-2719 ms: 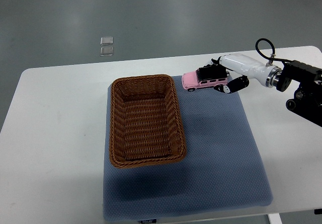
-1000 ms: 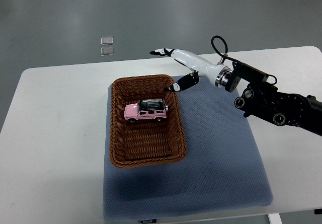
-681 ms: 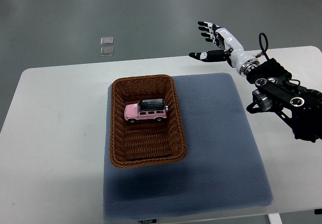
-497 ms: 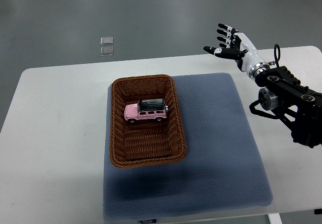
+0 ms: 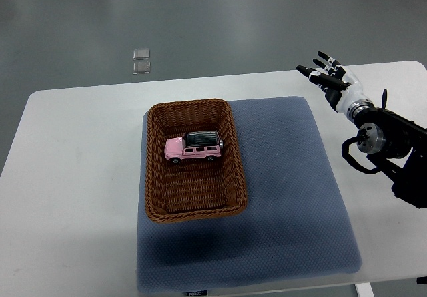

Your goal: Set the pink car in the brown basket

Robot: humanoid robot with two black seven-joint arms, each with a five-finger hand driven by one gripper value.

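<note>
The pink car [image 5: 193, 146], with a black roof, lies inside the brown wicker basket [image 5: 157, 190], in its far half, nose to the left. My right hand [image 5: 326, 75] hovers over the table's far right part, well to the right of the basket. Its fingers are spread and hold nothing. The left arm does not show.
The basket stands on the left part of a blue-grey mat [image 5: 293, 197] that covers the middle of the white table [image 5: 73, 197]. Two small clear squares [image 5: 141, 60] lie on the grey floor beyond the table's far edge.
My right hand carried the car from the mat's far edge into the basket, let it go and drew back to the right. The car has rested still in the basket since.
</note>
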